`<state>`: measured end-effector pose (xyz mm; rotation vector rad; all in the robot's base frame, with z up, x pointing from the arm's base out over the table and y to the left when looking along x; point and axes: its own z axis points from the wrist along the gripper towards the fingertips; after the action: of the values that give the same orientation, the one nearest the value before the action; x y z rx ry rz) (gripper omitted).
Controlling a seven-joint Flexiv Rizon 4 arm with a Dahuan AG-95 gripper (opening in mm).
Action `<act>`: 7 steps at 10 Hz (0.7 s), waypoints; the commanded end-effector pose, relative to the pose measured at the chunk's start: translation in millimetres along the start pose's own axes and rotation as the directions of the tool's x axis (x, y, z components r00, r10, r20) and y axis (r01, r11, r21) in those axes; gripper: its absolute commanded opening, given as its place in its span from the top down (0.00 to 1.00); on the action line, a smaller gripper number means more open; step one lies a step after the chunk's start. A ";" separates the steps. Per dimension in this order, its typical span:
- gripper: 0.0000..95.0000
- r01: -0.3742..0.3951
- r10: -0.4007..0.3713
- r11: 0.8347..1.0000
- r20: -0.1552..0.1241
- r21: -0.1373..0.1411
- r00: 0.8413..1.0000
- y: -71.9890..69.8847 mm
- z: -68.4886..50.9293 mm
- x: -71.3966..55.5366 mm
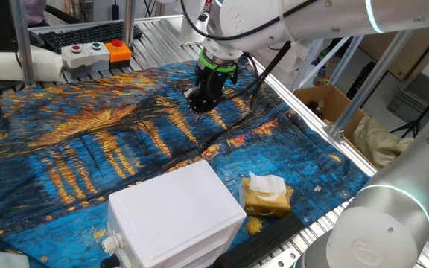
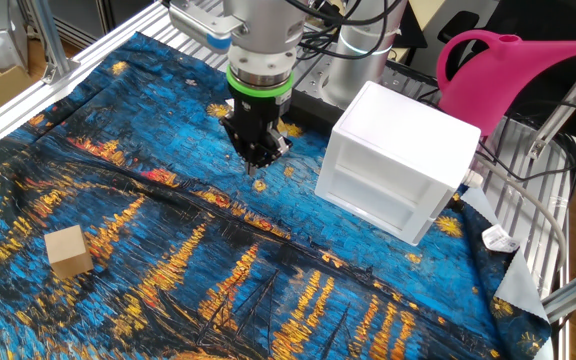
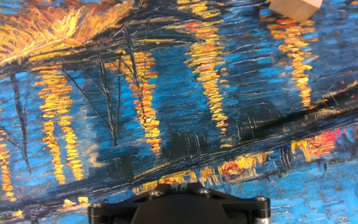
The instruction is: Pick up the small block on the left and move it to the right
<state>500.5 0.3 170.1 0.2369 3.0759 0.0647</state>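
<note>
Fingers [image 2: 256, 160] well above painted cloth [image 2: 168, 250]; small block [image 2: 68, 250] well apart

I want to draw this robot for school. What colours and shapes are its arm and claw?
The arm is fat, round and shiny white, with a glowing light-blue ring at a joint. Its wrist is silver-grey with a bright green band around it. Below that sits the small black claw. Thin black cables loop down beside the wrist.
</note>
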 end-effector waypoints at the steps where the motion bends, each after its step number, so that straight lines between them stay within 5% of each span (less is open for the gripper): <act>1: 1.00 0.002 -0.002 1.000 0.002 -0.001 1.000 -0.4 0.2 0.4; 6: 1.00 -0.001 0.001 1.000 -0.002 -0.028 1.000 -0.3 0.7 0.4; 7: 1.00 -0.030 0.029 0.995 -0.011 -0.091 1.000 -0.3 0.7 0.4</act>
<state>500.0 0.1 169.2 0.2456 3.0723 0.1359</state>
